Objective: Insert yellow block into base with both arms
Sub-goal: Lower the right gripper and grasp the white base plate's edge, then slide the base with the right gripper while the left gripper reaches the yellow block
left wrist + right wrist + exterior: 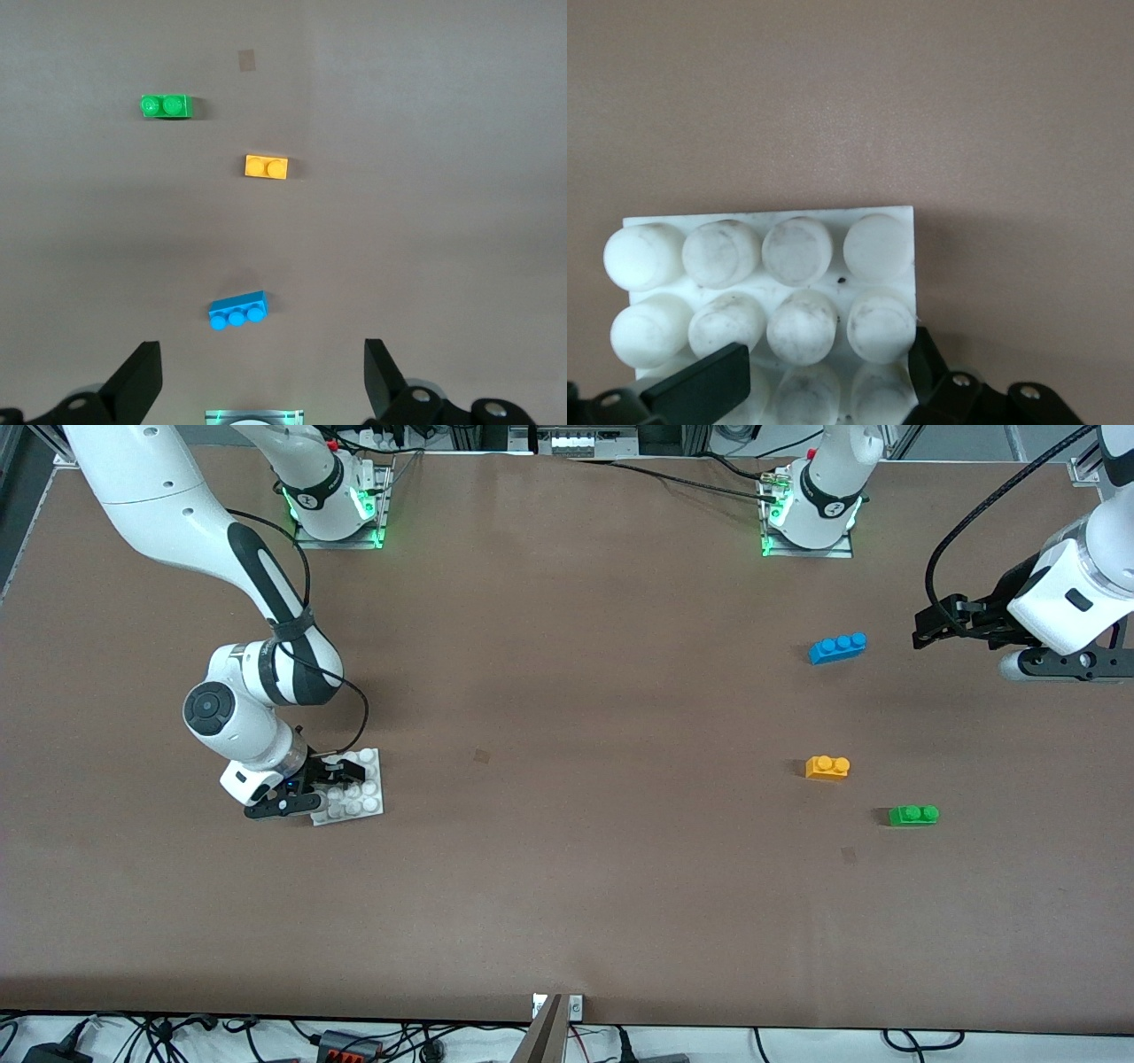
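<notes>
The yellow block [827, 767] lies on the table toward the left arm's end, and it also shows in the left wrist view [266, 166]. The white base [370, 799] lies flat toward the right arm's end. My right gripper [350, 778] is down on the base [757, 218]. One finger sits among the studs, the other against the plate's edge, and the jaws are starting to close on that part [833, 385]. My left gripper [923, 629] is open and empty in the air at the left arm's end of the table [263, 381], apart from the yellow block.
A blue three-stud brick [837, 647] lies farther from the front camera than the yellow block and shows in the left wrist view [238, 310]. A green two-stud brick [913, 815] lies nearer the front camera [166, 106]. Both arm bases stand along the table's back edge.
</notes>
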You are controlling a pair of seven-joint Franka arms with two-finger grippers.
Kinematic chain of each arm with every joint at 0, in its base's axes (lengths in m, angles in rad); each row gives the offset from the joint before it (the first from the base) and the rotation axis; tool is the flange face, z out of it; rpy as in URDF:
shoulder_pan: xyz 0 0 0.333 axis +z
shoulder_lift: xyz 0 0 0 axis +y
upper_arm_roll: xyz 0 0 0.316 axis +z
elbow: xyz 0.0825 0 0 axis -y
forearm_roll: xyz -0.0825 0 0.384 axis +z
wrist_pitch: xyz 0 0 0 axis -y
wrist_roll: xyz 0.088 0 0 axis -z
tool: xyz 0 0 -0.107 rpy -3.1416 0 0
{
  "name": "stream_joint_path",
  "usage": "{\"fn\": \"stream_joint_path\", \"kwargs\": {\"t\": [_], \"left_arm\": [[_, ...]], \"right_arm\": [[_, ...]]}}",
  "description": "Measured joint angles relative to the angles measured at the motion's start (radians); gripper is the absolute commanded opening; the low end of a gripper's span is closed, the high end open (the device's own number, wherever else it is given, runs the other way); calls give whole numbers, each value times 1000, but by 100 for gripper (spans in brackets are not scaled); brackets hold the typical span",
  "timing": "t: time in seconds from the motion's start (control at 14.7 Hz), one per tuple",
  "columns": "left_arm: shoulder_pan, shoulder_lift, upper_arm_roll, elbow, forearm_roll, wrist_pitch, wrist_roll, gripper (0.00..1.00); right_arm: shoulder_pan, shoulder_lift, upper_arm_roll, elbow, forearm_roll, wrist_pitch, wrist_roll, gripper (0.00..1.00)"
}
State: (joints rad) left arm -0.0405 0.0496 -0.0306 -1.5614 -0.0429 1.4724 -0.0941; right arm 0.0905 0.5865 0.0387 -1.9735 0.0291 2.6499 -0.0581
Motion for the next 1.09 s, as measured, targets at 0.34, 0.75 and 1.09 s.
{"fn": "stream_joint_path", "kwargs": {"t": [0.34,0.75,1.09], "left_arm": [[0,0,0,0,0,0,0,100],[0,0,0,0,0,0,0,100],[0,0,0,0,0,0,0,100]], "right_arm": [[0,5,-2,0,-1,6,-19,65],[-1,2,-3,0,-1,5,-28,65],[29,2,0,1,-1,7,-28,66]]}}
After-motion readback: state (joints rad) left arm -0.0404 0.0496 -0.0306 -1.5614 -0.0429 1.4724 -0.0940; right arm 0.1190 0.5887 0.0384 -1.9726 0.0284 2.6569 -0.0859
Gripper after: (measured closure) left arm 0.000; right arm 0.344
